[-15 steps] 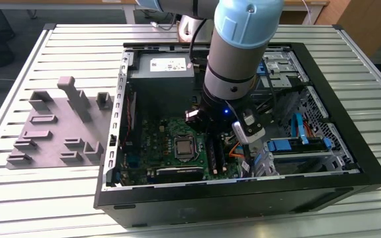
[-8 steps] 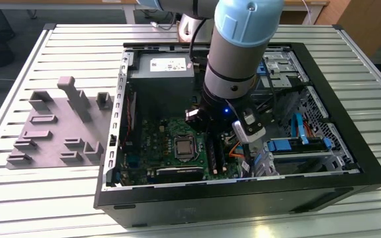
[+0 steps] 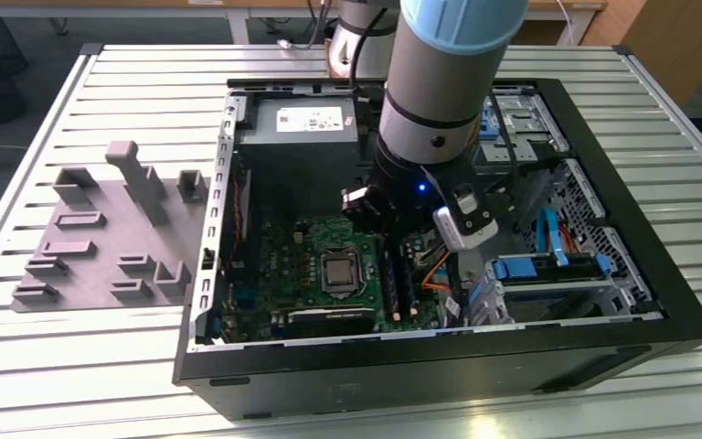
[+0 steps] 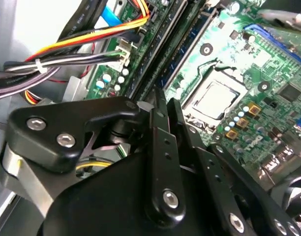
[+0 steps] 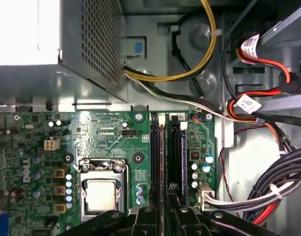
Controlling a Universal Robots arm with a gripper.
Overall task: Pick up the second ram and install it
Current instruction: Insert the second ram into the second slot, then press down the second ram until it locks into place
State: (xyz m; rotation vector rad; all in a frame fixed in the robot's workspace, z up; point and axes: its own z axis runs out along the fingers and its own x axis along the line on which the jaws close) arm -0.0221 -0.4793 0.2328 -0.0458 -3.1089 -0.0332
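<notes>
My gripper [image 3: 386, 240] is low inside the open computer case [image 3: 643, 302], over the black memory slots [image 3: 398, 285] beside the processor socket [image 3: 341, 272]. In the first wrist view the fingertips [image 5: 165, 196] sit close together on a thin dark stick seen edge-on, the second ram [image 5: 163, 162], which lies along one slot. The neighbouring slot [image 5: 176, 147] runs parallel right beside it. In the second wrist view the gripper [image 4: 163, 96] shows its fingers nearly together, pointing down at the slots [image 4: 177, 44].
A grey tray with upright pegs [image 3: 95, 238] lies on the slatted table at the exterior view's left. Bundled cables [image 5: 268, 191] crowd one side of the slots; the power supply [image 3: 296, 137] and blue drive brackets [image 3: 534, 270] also stand inside the case.
</notes>
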